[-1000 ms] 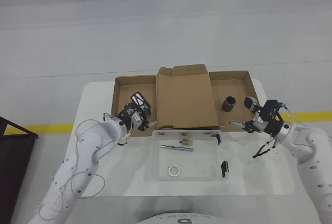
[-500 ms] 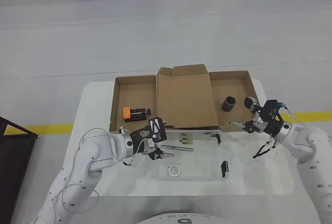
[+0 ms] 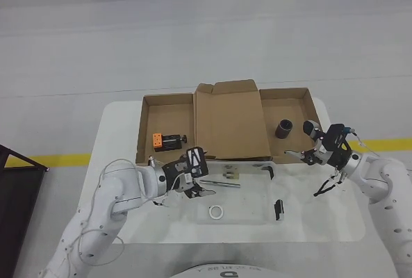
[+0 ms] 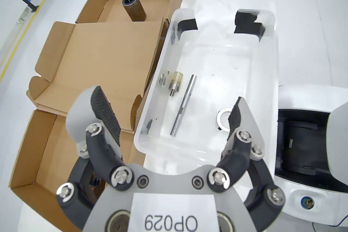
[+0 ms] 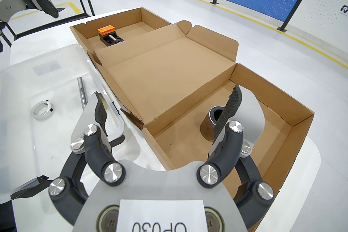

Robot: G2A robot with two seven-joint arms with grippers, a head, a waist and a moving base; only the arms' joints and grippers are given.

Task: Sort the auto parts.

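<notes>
L gripper (image 4: 170, 104) is hanging w/ fingers spread wide, gripping nothing, above the clear tray (image 4: 273, 53) at the end nearest the L arm. Below it, inside the tray, a thin metal rod (image 4: 185, 101) is lying lengthwise. A silver ring (image 4: 222, 116) is lying flat near the rod on the robot's side, partly behind one finger pad (image 4: 235, 116) in the L wrist view. On the rod's other side, toward the box, a short threaded fitting (image 4: 175, 82) is lying just beside a small metal bit (image 4: 162, 78), which is sitting close to the tray wall. Two black pieces (image 4: 246, 23) are sitting at the tray's opposite end, toward the R arm; can't tell if they're parts or tray clips.

R gripper (image 5: 167, 97) is hanging spread & empty too, at the near side of the box's R compt (image 5: 274, 99). A dark cylinder sleeve (image 5: 209, 124) is standing on end inside that compt, open end up, near the gripper but not touching it.

The cardboard box (image 3: 230, 125) is sitting on the white table (image 3: 122, 125) just behind the tray, w/ a flat middle panel btwn two open compts. An orange-and-black block (image 3: 165, 141) is lying in the L compt (image 3: 153, 115), well apart from both grippers.
</notes>
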